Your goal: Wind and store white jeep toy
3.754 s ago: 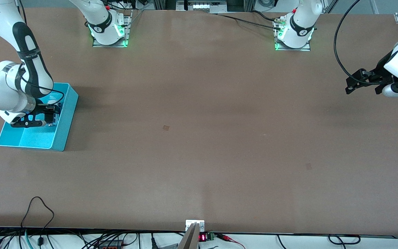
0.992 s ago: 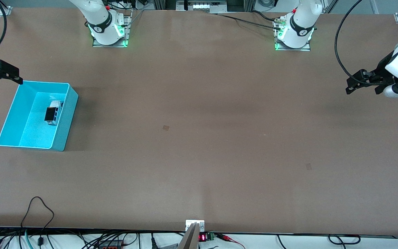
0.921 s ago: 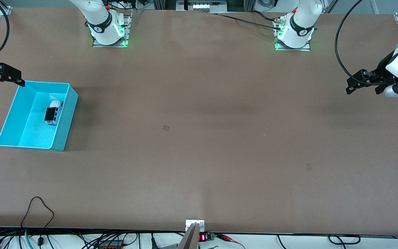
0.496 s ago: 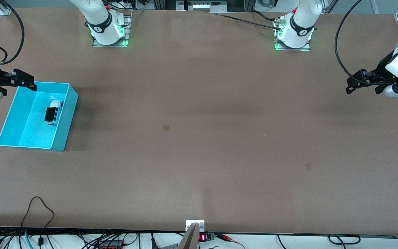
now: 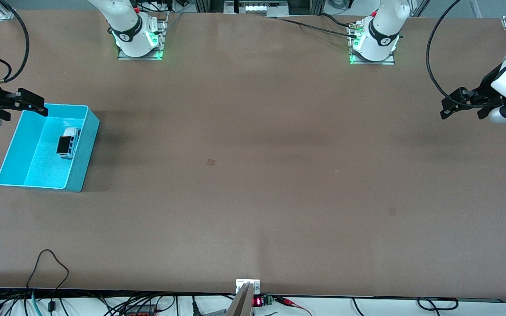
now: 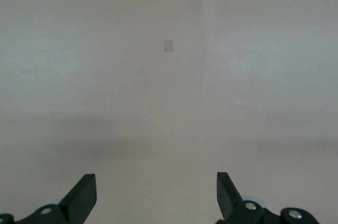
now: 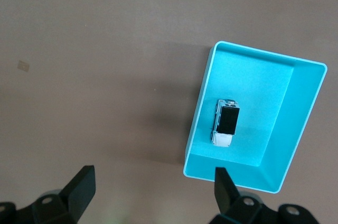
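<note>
the small white toy jeep with a black roof [image 5: 68, 144] lies inside the turquoise plastic bin [image 5: 84, 153], below the empty right pincer [image 5: 29, 102] with fingers apart, while the left pincer [image 5: 463, 105] waits, spread, over bare brown worktop [image 5: 253, 175]

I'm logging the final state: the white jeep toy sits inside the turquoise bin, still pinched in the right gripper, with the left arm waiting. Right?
Not quite. The white jeep toy does sit in the turquoise bin, but the right gripper is open and empty over the bin's corner, as the front view shows. The left gripper waits, open.
</note>
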`<act>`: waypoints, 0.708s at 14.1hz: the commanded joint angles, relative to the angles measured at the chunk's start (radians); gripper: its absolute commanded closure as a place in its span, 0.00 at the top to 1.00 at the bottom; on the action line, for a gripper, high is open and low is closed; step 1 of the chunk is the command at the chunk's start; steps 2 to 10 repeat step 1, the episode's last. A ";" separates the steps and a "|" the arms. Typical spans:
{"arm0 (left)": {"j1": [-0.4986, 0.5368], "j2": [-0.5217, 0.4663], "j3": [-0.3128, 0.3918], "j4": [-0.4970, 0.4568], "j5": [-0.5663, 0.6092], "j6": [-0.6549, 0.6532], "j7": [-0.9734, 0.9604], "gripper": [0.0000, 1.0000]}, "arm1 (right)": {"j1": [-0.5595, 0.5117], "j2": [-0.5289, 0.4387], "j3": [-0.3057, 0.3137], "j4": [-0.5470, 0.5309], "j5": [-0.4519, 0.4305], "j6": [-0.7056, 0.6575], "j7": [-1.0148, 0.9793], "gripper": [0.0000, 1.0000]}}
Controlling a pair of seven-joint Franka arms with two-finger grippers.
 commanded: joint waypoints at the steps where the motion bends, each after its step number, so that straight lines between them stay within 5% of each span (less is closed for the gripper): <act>1: 0.016 -0.022 -0.009 -0.016 -0.024 -0.003 0.014 1.00 | -0.003 -0.003 0.002 0.010 0.007 -0.014 0.012 1.00; 10: 0.016 -0.022 -0.009 -0.016 -0.024 -0.003 0.014 1.00 | -0.003 -0.003 0.002 0.010 0.007 -0.014 0.012 1.00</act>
